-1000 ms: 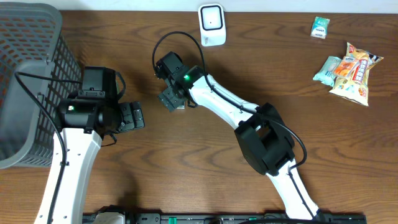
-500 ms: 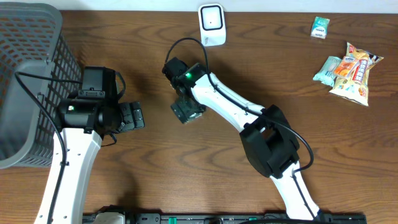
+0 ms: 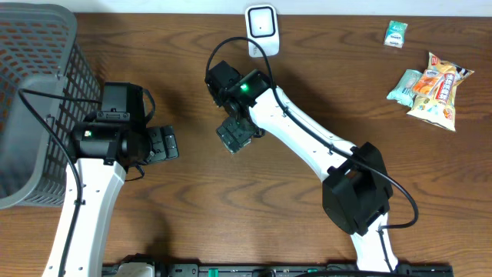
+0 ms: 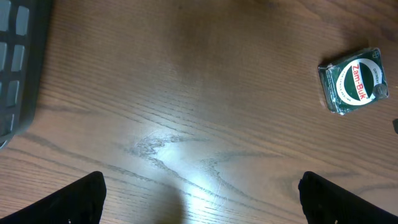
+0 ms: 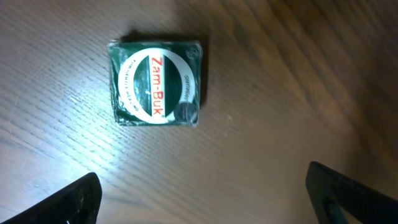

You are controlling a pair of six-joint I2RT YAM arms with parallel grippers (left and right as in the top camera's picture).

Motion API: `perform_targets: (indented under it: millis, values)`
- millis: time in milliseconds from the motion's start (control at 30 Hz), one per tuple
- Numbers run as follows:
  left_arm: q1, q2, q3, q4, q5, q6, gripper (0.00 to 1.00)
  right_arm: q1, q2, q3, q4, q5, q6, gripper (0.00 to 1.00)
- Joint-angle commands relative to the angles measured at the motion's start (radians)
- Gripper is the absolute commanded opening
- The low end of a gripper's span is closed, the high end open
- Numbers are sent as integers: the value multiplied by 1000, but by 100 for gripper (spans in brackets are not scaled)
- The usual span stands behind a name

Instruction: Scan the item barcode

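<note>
The small green square Zam-Buk packet (image 5: 155,84) lies flat on the brown wooden table (image 5: 298,74), at eleven o'clock from the right gripper (image 5: 202,173), whose jaws are spread wide and empty. The left gripper (image 4: 202,180) is likewise spread, holding nothing.

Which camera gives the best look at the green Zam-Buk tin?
Right wrist: the Zam-Buk tin lies large, label readable. Left wrist shows it small at the right edge. Overhead, I cannot make it out.

One green Zam-Buk tin (image 5: 155,83), one white scanner (image 3: 261,29), one grey mesh basket (image 3: 38,46). Two end effectors, left (image 3: 163,144) and right (image 3: 234,135). Seemingly three snack packets (image 3: 438,91) on the worktop (image 3: 231,223), though two overlap.
</note>
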Motion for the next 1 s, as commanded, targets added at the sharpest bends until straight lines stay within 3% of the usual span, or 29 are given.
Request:
perform_targets:
  millis: [0, 133, 500, 800, 967]
  values:
    - [-3, 3, -5, -2, -5, -9, 98, 1, -3, -1, 20, 3, -174, 99]
    - [-3, 3, -5, -2, -5, -9, 98, 2, -2, -1, 68, -65, -276, 99]
    - [-3, 3, -5, -2, -5, -9, 98, 0, 15, -59, 158, -150, -202, 99]
    - [-3, 3, -5, -2, -5, -9, 98, 5, 18, -100, 164, -149, 202, 96]
    - [-3, 3, -5, -2, -5, -9, 98, 19, 18, -100, 138, -150, 434, 84]
